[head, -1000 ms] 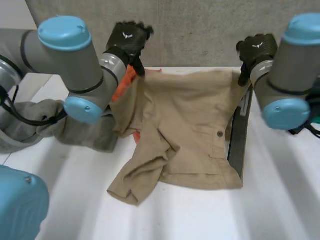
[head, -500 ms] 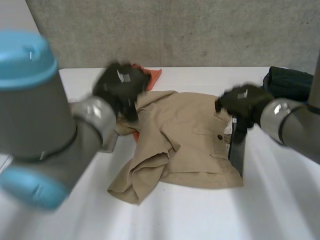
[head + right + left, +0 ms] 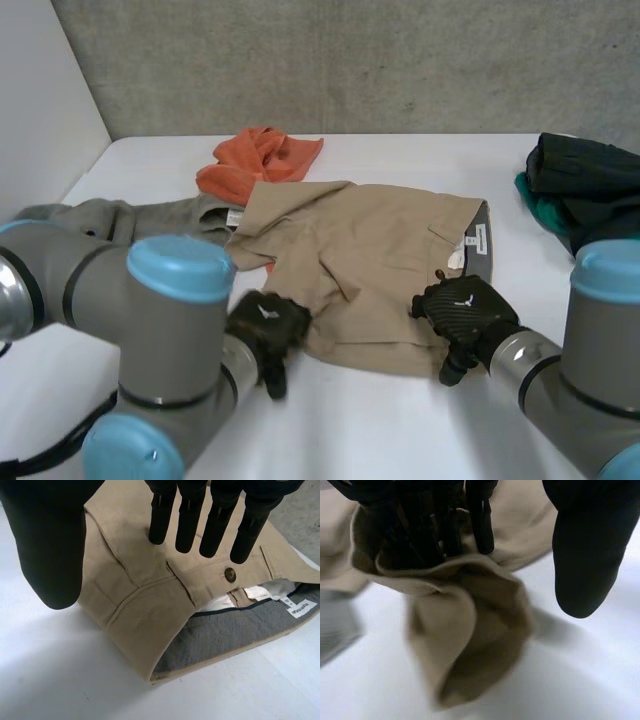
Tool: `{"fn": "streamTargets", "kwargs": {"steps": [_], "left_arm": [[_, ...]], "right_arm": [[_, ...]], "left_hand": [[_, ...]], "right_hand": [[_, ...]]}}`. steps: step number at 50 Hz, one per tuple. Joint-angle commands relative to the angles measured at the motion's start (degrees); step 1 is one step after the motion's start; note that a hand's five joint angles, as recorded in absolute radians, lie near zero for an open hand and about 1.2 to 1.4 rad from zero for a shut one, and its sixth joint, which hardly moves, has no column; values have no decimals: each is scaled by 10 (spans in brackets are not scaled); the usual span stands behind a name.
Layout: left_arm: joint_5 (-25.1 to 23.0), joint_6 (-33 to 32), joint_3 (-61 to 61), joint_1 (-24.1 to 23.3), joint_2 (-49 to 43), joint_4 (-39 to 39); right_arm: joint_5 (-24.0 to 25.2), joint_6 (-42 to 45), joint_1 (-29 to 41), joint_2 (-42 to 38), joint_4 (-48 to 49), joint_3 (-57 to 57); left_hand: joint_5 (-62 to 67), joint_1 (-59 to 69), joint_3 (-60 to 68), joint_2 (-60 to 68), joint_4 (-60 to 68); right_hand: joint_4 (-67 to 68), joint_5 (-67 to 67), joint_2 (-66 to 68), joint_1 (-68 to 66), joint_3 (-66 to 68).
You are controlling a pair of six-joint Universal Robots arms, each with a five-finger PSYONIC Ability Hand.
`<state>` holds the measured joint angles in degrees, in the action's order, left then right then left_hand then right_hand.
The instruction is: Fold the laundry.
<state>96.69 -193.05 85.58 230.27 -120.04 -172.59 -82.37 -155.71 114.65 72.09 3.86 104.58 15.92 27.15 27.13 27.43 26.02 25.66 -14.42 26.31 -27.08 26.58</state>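
Observation:
A pair of tan shorts (image 3: 370, 260) lies spread on the white table (image 3: 400, 440), its grey-lined waistband at the right. My left hand (image 3: 265, 322) is at its near left corner. In the left wrist view my fingers (image 3: 480, 520) reach straight into a rumpled fold of the tan cloth (image 3: 470, 630), with the thumb (image 3: 585, 555) held apart from it. My right hand (image 3: 465, 310) is at the near right edge. Its straight fingers (image 3: 190, 515) hover over the tan cloth (image 3: 150, 610) near a button (image 3: 230, 573), open, and the thumb is over bare table.
An orange cloth (image 3: 260, 160) lies at the far edge behind the shorts. A grey garment (image 3: 120, 220) lies at the left. A dark green and teal pile (image 3: 580, 190) sits at the far right. A concrete wall runs behind the table.
Both hands held the shorts up by the far edge, let go, and swept toward me to its near edge. The shorts now lie on the table with the near left leg rumpled.

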Motion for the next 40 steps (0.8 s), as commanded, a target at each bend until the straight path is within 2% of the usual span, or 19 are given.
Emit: {"fn": "streamTargets", "kwargs": {"steps": [1,6,10,11,14,21,25,28,29,30,31,36,40], "left_arm": [[44,-55,-18,59,-13,-42],[39,-129,-17,79,-16,-54],[25,-155,-14,82,-13,-58],[22,-154,-12,81,-12,-63],[21,-152,-11,80,-15,-77],[17,-166,-8,78,-27,-130],[8,-188,-14,79,-43,-144],[5,-209,-23,78,-58,-144],[5,-214,-26,78,-59,-144],[6,-222,-29,79,-59,-142],[8,-223,-30,78,-57,-141],[10,-218,-22,76,-6,-119],[0,-193,-20,69,84,-73]], "right_arm": [[-9,15,17,-10,69,25],[-13,41,26,-32,81,23],[-20,61,29,-48,83,17],[-24,68,29,-50,83,14],[-31,71,28,-49,85,13],[-34,68,22,-24,83,14],[-34,65,22,-13,77,13],[-34,62,21,-6,70,12],[-34,62,21,-4,69,11],[-35,62,20,0,64,8],[-37,65,19,2,62,6],[-36,70,8,24,34,-15],[-38,84,-3,59,-9,-53]], "left_hand": [[-9,-21,-21,-24,-10],[-48,-60,-60,-63,-49],[-48,-60,-60,-63,-49],[-48,-60,-60,-63,-49],[-48,-60,-60,-63,-49],[-38,-50,-50,-53,-39],[16,4,4,1,15],[164,151,151,149,163],[254,242,242,239,253],[496,484,484,481,495],[540,528,528,525,539],[541,529,529,526,540],[541,529,529,526,540]], "right_hand": [[13,-26,7,1,4],[33,-46,27,-19,24],[159,-172,153,-145,150],[316,-329,310,-302,307],[543,-555,536,-529,534],[543,-556,537,-529,534],[543,-556,537,-529,534],[543,-556,537,-529,534],[543,-556,537,-529,534],[543,-556,537,-529,534],[543,-556,537,-529,534],[543,-556,537,-529,534],[543,-556,537,-529,534]]}}
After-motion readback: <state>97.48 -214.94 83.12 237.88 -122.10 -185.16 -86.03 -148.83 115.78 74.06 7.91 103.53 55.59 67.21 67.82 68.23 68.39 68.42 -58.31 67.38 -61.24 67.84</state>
